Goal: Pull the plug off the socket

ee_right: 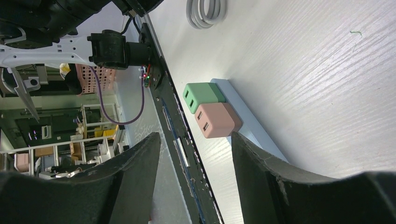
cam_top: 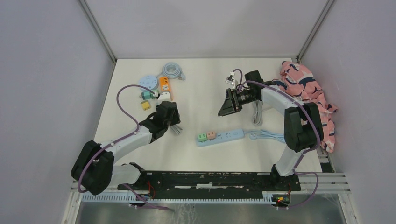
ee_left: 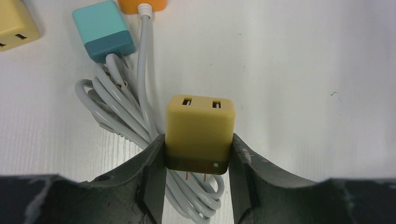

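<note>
Fingers (ee_left: 152, 179) of the left gripper (ee_left: 198, 144) are clamped on the two sides of a mustard plug (ee_left: 201, 121) at the lower centre of the left wrist view. Its two USB ports face the top of the frame and its two metal prongs hang bare below, seated in nothing. Behind and under it lies a white cable coil (ee_left: 123, 114). A teal plug (ee_left: 102, 30) sits at the upper left, a yellow plug (ee_left: 14, 28) is in the far corner, and an orange block (ee_left: 142, 3) is cut off by the top edge.

In the top view the left gripper (cam_top: 168, 114) is left of centre. The power strip (cam_top: 220, 136) lies apart from it at lower centre, with a green plug (cam_top: 201, 136) and a pink plug (cam_top: 211, 135) seated side by side at its left end.

The right gripper (cam_top: 229, 105) hangs above the strip, right of centre. Its own camera shows its fingers (ee_right: 140, 163) apart with nothing between them — only the green plug (ee_right: 201, 95) and pink plug (ee_right: 217, 119) on the strip beyond.

Farther off are a grey cable coil (cam_top: 173, 71) at top centre, a round blue socket (cam_top: 148, 81) just left of it, and a pink patterned cloth (cam_top: 308, 100) bunched at the right edge of the table (cam_top: 201, 88).
</note>
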Available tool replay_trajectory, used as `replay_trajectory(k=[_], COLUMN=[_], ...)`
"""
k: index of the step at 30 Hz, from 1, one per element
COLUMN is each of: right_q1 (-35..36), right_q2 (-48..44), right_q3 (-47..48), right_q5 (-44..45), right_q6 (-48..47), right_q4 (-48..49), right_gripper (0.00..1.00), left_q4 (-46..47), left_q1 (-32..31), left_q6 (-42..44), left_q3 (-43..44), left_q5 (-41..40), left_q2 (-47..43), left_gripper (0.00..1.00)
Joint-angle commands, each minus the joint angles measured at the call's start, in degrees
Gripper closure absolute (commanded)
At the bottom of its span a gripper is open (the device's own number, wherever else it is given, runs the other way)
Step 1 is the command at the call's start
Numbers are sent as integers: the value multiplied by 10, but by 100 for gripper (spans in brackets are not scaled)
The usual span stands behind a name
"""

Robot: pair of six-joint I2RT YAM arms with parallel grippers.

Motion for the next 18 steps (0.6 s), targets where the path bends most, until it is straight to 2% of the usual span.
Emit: replay_trajectory(k=[1,18], right_q1=[-4,-6], right_q2=[-18,-17], right_q3=[27,26], right_q5=[-16,-16], right_q6=[-9,-10], right_q4=[1,-1], right_gripper=[37,37], left_q4=[39,44], left_q1=[8,40], left_q6=[-14,-11], left_q3=[5,22], left_q5=[-13,-16], left_q2=[-5,50], left_gripper=[91,91])
